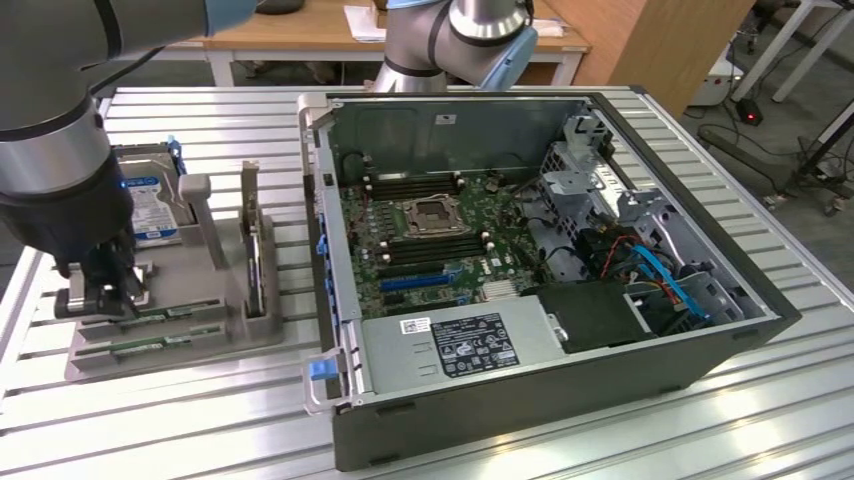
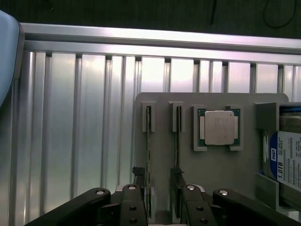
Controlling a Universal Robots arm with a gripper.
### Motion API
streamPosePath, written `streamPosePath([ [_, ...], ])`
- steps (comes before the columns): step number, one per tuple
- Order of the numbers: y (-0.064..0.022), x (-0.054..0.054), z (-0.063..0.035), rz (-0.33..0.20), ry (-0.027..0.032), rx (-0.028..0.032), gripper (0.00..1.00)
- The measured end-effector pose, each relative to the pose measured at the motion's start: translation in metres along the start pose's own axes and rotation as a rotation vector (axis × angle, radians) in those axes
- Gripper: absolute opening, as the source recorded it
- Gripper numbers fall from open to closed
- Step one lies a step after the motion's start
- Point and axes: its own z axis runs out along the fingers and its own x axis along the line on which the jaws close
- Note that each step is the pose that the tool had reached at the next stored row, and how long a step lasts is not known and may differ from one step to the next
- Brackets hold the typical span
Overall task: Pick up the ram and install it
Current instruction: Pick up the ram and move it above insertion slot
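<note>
Ram (image 2: 148, 153) stands edge-up inside the spread end effector (image 2: 157, 178).

Readable text: drive label.
"WD" and "1.0TB" on hard drive (image 2: 285, 162), at 9 o'clock of computer case (image 1: 561, 400) in exterior view; power-supply sticker (image 1: 454, 343) print illegible.

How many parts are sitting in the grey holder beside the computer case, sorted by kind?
ram sticks: 2
processor chip: 1
hard drive: 1
expansion card: 1
Total: 5
</note>
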Motion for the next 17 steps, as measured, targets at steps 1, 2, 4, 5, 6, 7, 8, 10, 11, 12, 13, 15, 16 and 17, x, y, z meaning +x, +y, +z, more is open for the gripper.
streamPosePath([
  [1, 0.0000, 0.0000, 0.0005, 0.000, 0.0001, -0.0001, 0.35],
  [2, -0.0001, 0.0000, 0.0010, 0.000, 0.0001, -0.0001, 0.35],
  [4, -0.0001, 0.0000, 0.0020, 0.000, 0.0000, -0.0001, 0.35],
  [5, -0.0002, 0.0001, 0.0025, 0.000, 0.0000, -0.0001, 0.35],
  [6, -0.0002, 0.0001, 0.0030, 0.000, 0.0001, 0.0000, 0.35],
  [7, -0.0002, 0.0001, 0.0035, 0.000, 0.0000, 0.0000, 0.35],
  [8, -0.0002, 0.0001, 0.0039, 0.000, 0.0000, 0.0000, 0.35],
  [10, -0.0003, 0.0001, 0.0048, 0.000, 0.0000, 0.0000, 0.35],
  [11, -0.0003, 0.0001, 0.0052, 0.000, 0.0000, 0.0000, 0.35],
  [12, -0.0003, 0.0001, 0.0056, 0.000, 0.0001, -0.0001, 0.35],
  [13, -0.0004, 0.0001, 0.0060, 0.000, 0.0001, -0.0001, 0.35],
  [15, -0.0004, 0.0002, 0.0068, 0.000, 0.0000, -0.0001, 0.35],
  [16, -0.0005, 0.0002, 0.0073, 0.000, 0.0000, 0.0000, 0.35],
  [17, -0.0005, 0.0002, 0.0079, 0.000, 0.0000, 0.0001, 0.35],
])
